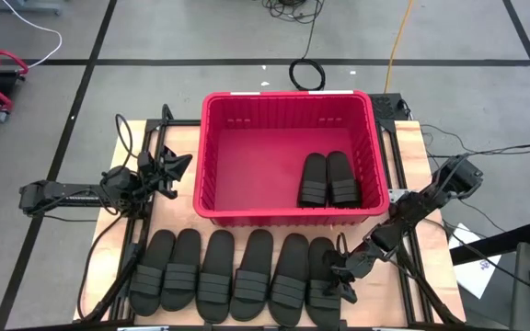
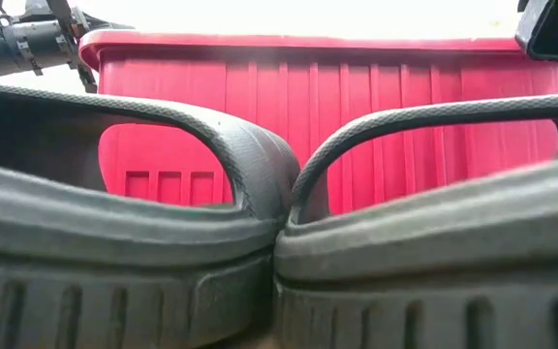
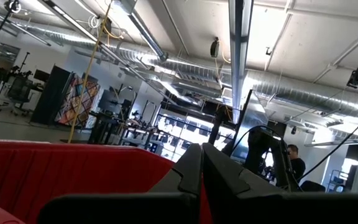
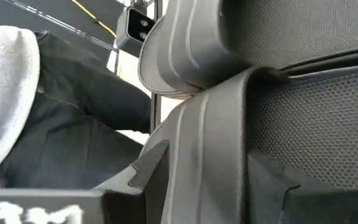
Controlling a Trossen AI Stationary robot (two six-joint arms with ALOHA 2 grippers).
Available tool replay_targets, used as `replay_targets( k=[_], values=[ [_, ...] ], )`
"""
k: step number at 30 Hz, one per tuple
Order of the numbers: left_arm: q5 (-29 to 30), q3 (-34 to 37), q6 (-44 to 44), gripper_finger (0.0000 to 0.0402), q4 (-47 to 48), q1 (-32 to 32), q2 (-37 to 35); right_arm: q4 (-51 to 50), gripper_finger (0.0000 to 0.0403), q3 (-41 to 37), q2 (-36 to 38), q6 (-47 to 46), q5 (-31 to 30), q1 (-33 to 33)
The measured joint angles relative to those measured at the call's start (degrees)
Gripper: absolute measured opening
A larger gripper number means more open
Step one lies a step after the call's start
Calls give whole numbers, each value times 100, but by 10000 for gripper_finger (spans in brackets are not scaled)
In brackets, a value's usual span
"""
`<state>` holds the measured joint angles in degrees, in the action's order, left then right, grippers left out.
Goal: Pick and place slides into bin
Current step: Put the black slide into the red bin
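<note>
Nearest slides: two black slides [image 2: 279, 242] fill the low view, toes touching, straps arching over them, with the red wall of the bin [image 2: 356, 107] behind.
Row on the table: six slides [image 1: 237, 274] lie side by side along the near edge, just in front of the bin [image 1: 212, 147].
Already placed: one pair of slides [image 1: 328, 179] lies flat in the right part of the bin, beside its right wall.
Right gripper: the right gripper [image 1: 346, 283] hangs low at the right end of the row, by the outermost slide [image 1: 321, 276]; its fingers are part open around that slide's strap, but I cannot tell whether they grip it.
Right wrist view: shows two black slides close up, with the end slide's strap between the open fingers.
Left gripper: the left gripper [image 1: 175, 168] waits just left of the bin's left wall, fingers pressed together and holding nothing.
Progress: I judge two of eight placed, six to go.
Risk, neighbours: the row is packed tight, so lifting the end slide could drag or tip the one next to it.
Risk, grip: a pinch on a soft edge may slip mid-carry and drop the slide short of the bin.
Risk, rim: a low carry could catch the near rim.
</note>
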<state>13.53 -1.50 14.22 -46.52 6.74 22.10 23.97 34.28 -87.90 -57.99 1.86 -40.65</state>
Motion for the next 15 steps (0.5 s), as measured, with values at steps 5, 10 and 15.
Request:
replay_targets(
  k=[5,10,15],
  values=[
    [-3,0,-3,21,0,1,1,1,150,0,2,13,281,-43],
    [-10,0,-20,21,0,1,1,-68,76,0,4,-353,298,-109],
    [-34,0,-45,21,2,0,-1,17,12,-2,3,-617,568,-109]
  ],
)
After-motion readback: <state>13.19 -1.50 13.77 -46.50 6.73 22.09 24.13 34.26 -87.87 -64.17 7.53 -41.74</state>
